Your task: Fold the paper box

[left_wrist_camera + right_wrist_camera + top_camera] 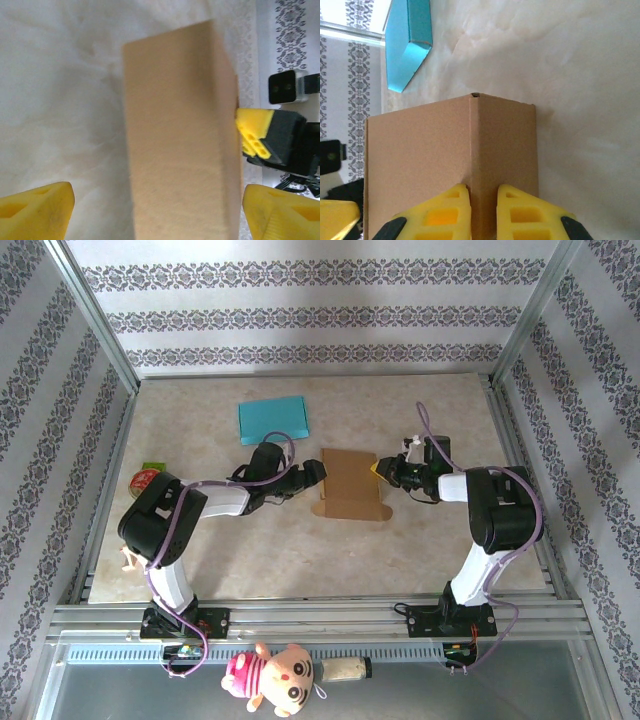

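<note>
Pale marbled table (300, 560) carries a flat brown cardboard box (350, 483) at its centre, between the two arms. Right gripper (483, 210) is clenched on a raised crease of the box, its yellow fingers pressing either side. Left gripper (159, 196) gapes wide, its fingers flanking the box's smooth matte panel.

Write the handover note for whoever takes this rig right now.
Left gripper: open, one finger on each side of the paper box, not gripping it.
Right gripper: shut on a raised creased edge at the box's right end.
Box: mid-table between the arms. The blue box lies behind it, apart.
Done: at least one crease stands up.
Left: the rest of the folding. Tabs along the near edge look flat.
</note>
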